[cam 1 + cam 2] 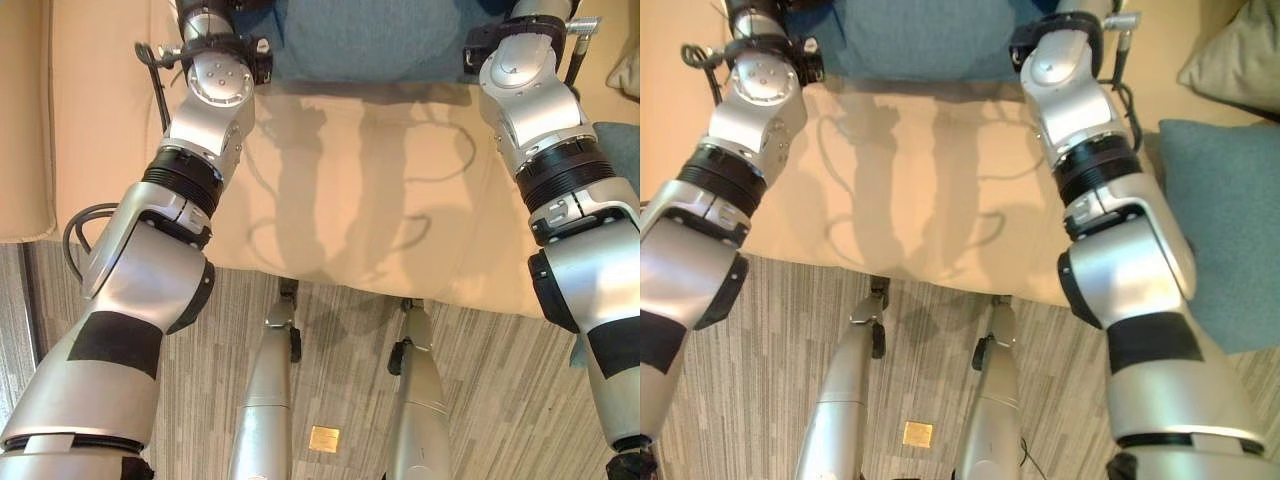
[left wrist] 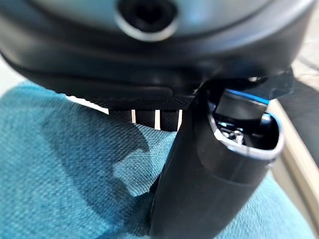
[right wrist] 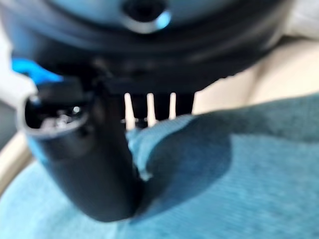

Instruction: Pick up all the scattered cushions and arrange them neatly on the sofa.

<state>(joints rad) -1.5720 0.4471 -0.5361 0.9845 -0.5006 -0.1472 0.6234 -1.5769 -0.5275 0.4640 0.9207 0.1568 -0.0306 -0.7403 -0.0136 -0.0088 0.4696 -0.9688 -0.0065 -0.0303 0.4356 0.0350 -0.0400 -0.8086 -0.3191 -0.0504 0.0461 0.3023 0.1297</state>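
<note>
Teal cushion [image 1: 360,40] on sofa [image 1: 330,190] seat at 12 o'clock, between both arms. Left hand [image 2: 209,164] and right hand [image 3: 94,164] each pinch its edge, thumb over, fingers under. Second teal cushion [image 1: 1225,230] at 3 o'clock

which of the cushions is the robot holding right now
The blue cushion at the back of the sofa seat, pinched by the left hand and right hand. The second blue cushion and grey cushion lie untouched on the right.
</note>
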